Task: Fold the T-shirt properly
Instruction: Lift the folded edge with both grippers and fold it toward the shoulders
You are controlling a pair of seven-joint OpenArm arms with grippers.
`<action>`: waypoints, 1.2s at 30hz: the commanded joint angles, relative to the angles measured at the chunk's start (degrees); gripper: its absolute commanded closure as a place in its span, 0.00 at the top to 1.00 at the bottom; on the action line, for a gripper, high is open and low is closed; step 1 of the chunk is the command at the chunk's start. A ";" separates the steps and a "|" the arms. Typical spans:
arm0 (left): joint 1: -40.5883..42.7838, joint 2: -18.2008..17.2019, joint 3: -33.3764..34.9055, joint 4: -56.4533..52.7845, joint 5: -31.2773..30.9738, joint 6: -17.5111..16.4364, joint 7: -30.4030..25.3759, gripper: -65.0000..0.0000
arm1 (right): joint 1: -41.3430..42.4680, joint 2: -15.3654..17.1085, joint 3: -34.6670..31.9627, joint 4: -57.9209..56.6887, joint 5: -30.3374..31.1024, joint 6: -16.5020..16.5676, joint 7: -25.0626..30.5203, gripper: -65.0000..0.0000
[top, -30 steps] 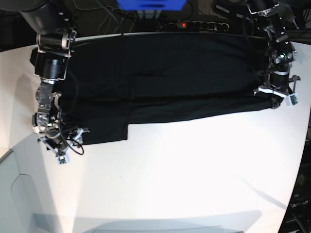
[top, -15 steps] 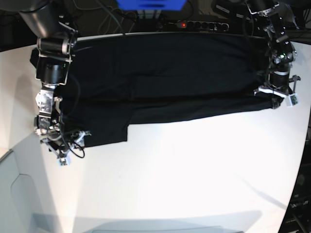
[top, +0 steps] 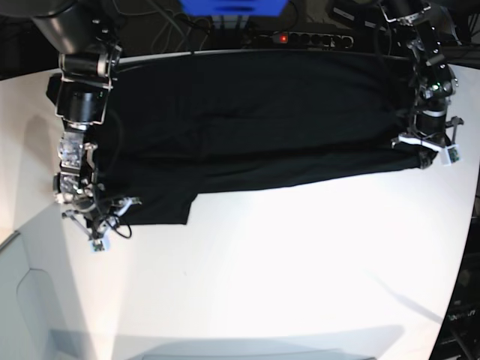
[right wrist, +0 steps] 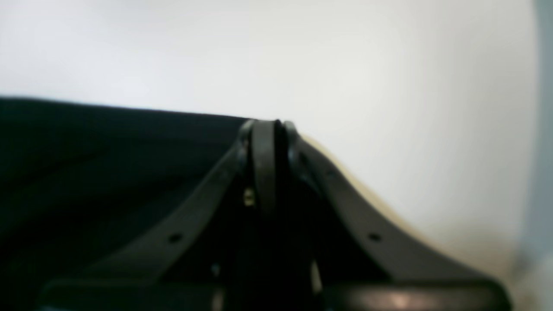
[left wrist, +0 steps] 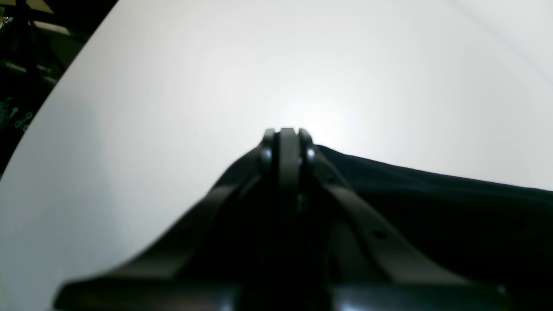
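Observation:
The black T-shirt (top: pixel 255 120) lies spread across the far half of the white table (top: pixel 285 270), plain side up; no print or tag shows. My left gripper (top: pixel 424 155) is shut on the shirt's near right corner; the left wrist view shows its jaws closed (left wrist: pixel 287 134) with black cloth (left wrist: pixel 432 203) beside them. My right gripper (top: pixel 101 223) is shut on the shirt's near left corner by the sleeve; the right wrist view shows the closed jaws (right wrist: pixel 265 127) at the cloth edge (right wrist: pixel 108 142).
A power strip (top: pixel 300 37) with a red light and cables lie behind the table's far edge. A blue box (top: pixel 232 6) stands at the back. The table's curved right edge (top: pixel 471 225) runs close to my left arm.
My right gripper has closed on the near left corner, and the sleeve's edge has shifted left. The left arm has not moved.

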 commanded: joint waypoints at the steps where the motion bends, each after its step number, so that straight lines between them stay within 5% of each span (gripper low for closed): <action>1: -0.41 -0.99 -0.34 1.10 -0.25 0.12 -1.62 0.00 | 0.21 0.75 0.24 3.96 0.82 -0.09 1.30 0.00; 11: -0.15 -1.08 -0.34 3.65 -0.25 0.12 -1.71 0.00 | -13.94 0.31 1.56 34.90 0.82 -0.09 0.69 0.00; 25: 2.75 0.59 -4.38 8.49 -0.69 0.03 -1.62 0.00 | -34.43 -7.51 14.66 55.39 0.91 0.00 1.39 0.00; 27: 3.46 1.03 -4.38 8.92 -0.33 0.03 -1.44 0.00 | -36.62 -8.92 16.07 55.30 0.91 2.11 1.39 0.00; 32: 4.60 1.47 -4.38 9.19 -0.51 0.03 -1.53 0.00 | -39.09 -14.55 23.37 55.39 0.82 14.33 1.39 0.00; 36: 6.18 1.47 -4.38 9.10 -0.77 0.03 -1.80 0.00 | -39.97 -18.86 29.34 55.39 0.65 14.98 1.48 0.00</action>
